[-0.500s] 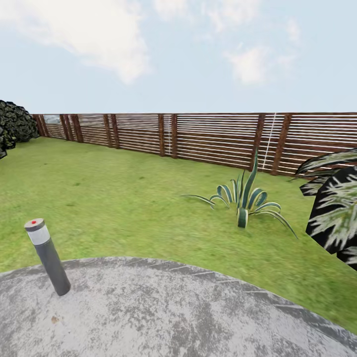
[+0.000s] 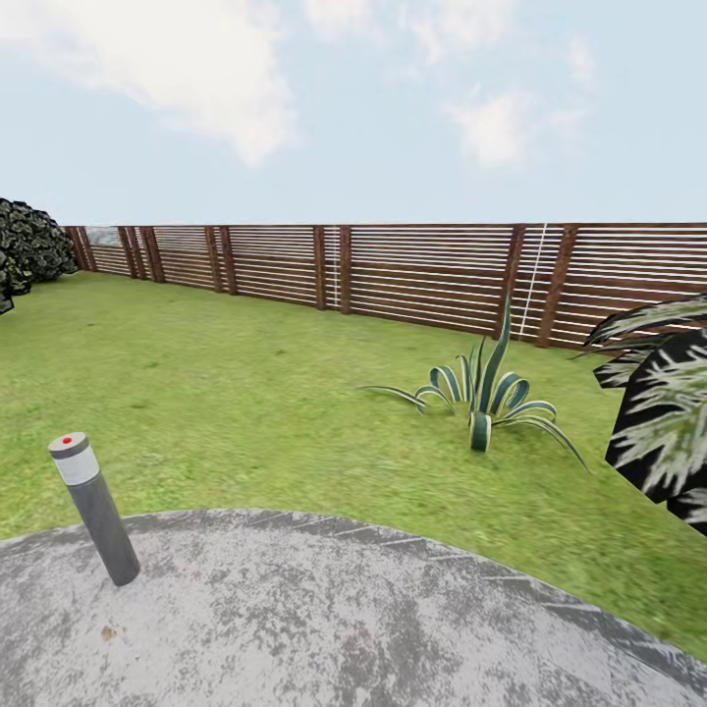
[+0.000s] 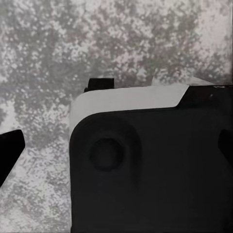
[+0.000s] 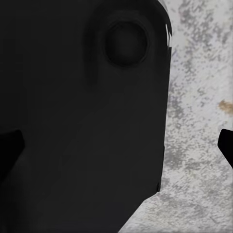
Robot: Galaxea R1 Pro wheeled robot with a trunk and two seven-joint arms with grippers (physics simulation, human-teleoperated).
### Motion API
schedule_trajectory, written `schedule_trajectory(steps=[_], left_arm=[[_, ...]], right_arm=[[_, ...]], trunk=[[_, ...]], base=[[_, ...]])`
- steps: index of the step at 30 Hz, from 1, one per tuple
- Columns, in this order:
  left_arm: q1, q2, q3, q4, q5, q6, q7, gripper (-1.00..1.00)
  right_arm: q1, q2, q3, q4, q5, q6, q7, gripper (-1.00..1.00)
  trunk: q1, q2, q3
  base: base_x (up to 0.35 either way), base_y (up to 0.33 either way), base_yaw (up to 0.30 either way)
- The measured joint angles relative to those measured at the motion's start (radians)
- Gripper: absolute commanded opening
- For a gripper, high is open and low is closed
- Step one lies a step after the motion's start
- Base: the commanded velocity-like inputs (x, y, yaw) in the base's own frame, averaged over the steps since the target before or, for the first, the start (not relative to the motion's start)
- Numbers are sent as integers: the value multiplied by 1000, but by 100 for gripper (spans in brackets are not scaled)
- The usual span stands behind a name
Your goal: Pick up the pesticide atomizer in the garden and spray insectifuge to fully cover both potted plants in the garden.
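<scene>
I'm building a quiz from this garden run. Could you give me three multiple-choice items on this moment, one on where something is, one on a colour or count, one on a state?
1. Where does the grey bollard lamp stand?
A. In the middle of the lawn
B. On the stone patio near its edge
C. Against the fence

2. What colour is the dot on top of the lamp?
A. Red
B. Blue
C. Yellow

3. How does the lamp stand?
A. Lying flat
B. Perfectly upright
C. Leaning

Answers:
1. B: its base rests on the mottled grey patio, just inside the curve where the lawn begins, far from the wooden fence.
2. A: a small red dot shows on its cap.
3. C: in the head view its top sits further to the left than its base.
</scene>
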Motion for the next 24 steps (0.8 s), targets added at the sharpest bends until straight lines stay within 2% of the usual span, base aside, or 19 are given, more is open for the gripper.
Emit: schedule_trajectory(steps=[9,19,20,22,24], left_arm=[[-52,0,1,-51,1,-7,-3,100],[-90,1,4,-108,2,-6,-2,100],[-96,1,4,-131,2,-6,-1,100],[-106,1,4,-133,2,-6,-2,100],[-108,1,5,-134,2,-6,-3,100]], right_arm=[[0,-4,-2,-6,-2,-31,-2,100],[0,-6,0,-63,4,-78,0,100],[0,-6,-1,-132,4,-79,0,100],[-1,-7,1,-408,6,-79,4,100],[0,-6,2,-412,6,-79,5,100]], trunk=[[0,0,0],[0,0,0],[0,0,0],[0,0,0],[0,0,0]], base=[[0,0,0],[0,0,0],[0,0,0],[0,0,0],[0,0,0]])
